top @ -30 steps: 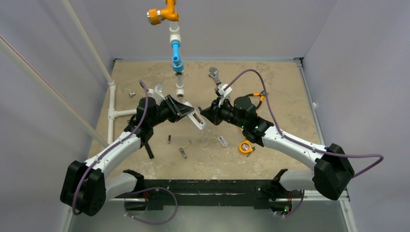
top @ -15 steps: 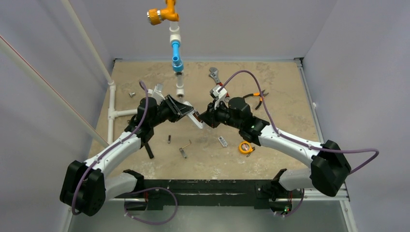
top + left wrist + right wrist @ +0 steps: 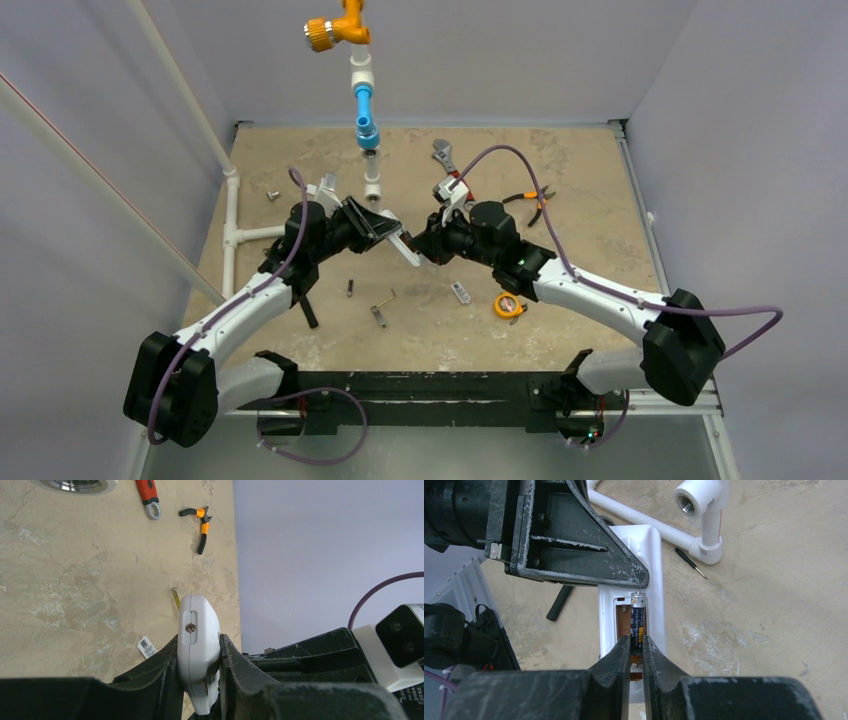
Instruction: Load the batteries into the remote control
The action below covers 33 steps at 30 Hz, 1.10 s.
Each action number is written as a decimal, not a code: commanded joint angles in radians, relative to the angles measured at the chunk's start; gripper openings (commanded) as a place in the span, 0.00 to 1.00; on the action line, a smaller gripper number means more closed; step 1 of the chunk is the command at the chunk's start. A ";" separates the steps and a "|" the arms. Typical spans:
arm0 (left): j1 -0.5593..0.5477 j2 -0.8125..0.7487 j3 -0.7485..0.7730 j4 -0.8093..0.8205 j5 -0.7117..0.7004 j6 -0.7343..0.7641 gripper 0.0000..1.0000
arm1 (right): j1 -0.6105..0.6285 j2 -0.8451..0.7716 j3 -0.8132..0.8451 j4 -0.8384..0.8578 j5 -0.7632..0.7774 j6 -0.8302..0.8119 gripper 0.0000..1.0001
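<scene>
My left gripper [image 3: 199, 652] is shut on the white remote control [image 3: 198, 650] and holds it above the table, its open back facing the right arm; it also shows in the top view [image 3: 405, 248]. In the right wrist view the remote [image 3: 655, 565] has its back open, with a brown battery compartment [image 3: 623, 619]. My right gripper [image 3: 637, 647] is shut on a dark battery [image 3: 638, 617], which lies along the right side of that compartment, its silver tip against the far end. In the top view the right gripper [image 3: 426, 248] meets the remote.
A wrench [image 3: 443, 153] and orange-handled pliers [image 3: 531, 198] lie at the back. White pipe pieces [image 3: 238, 225] run along the left. A yellow tape measure [image 3: 509, 304], a small white cover [image 3: 460, 292] and small dark parts [image 3: 379, 312] lie near the front. A hanging pipe assembly [image 3: 362, 90] is above.
My right gripper has moved left toward the remote and brought the battery onto the open compartment. The left arm has hardly moved.
</scene>
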 commanded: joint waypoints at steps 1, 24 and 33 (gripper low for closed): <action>-0.010 -0.011 0.035 0.052 0.005 0.001 0.00 | 0.005 0.013 0.057 0.010 0.023 0.009 0.10; -0.012 0.006 0.033 0.074 0.020 -0.009 0.00 | 0.011 0.016 0.063 0.000 0.029 0.004 0.22; -0.012 0.012 0.032 0.068 0.043 0.002 0.00 | 0.009 -0.034 0.058 0.005 0.073 -0.025 0.30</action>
